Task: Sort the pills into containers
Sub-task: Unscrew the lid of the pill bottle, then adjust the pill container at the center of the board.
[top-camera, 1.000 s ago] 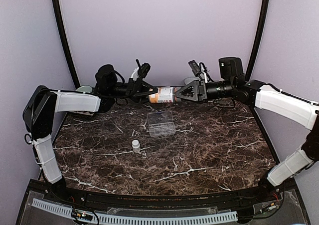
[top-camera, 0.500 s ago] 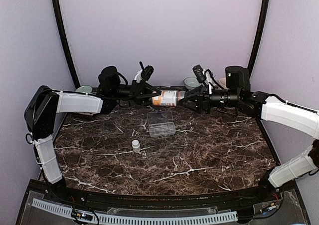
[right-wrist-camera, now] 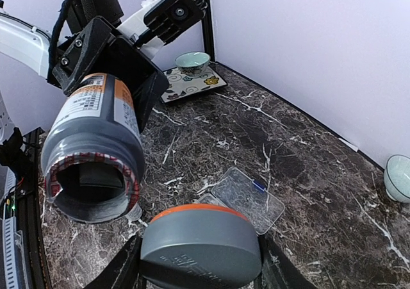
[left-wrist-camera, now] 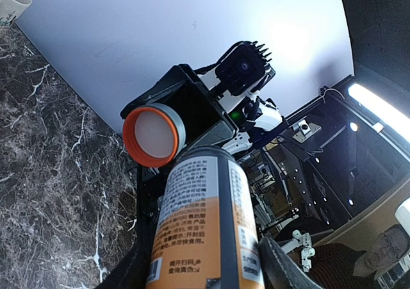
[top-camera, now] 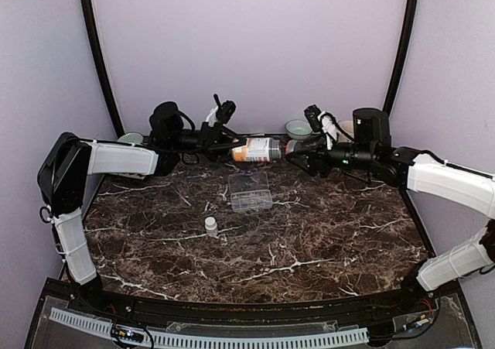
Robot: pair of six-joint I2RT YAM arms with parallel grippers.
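Observation:
My left gripper (top-camera: 232,149) is shut on an amber bottle (top-camera: 259,149) with a white label, held on its side above the table's back edge. In the left wrist view the bottle (left-wrist-camera: 202,225) fills the space between my fingers. My right gripper (top-camera: 300,149) is shut on the bottle's grey cap (right-wrist-camera: 200,244) with an orange rim, held a little apart from the bottle's open mouth (right-wrist-camera: 90,189). The clear organiser box (top-camera: 250,190) with the containers lies flat on the table below them. No pills show; the bottle's inside is dark.
A tiny white bottle (top-camera: 210,224) stands in front of the organiser. Small bowls sit at the back left (top-camera: 131,138) and back right (top-camera: 298,127). A patterned tray (right-wrist-camera: 189,84) lies by the left bowl. Purple walls close in the back and both sides.
The right gripper has drawn away to the right with the grey cap. The cap is now off the bottle and the mouth is open. The left gripper stayed in place with the bottle.

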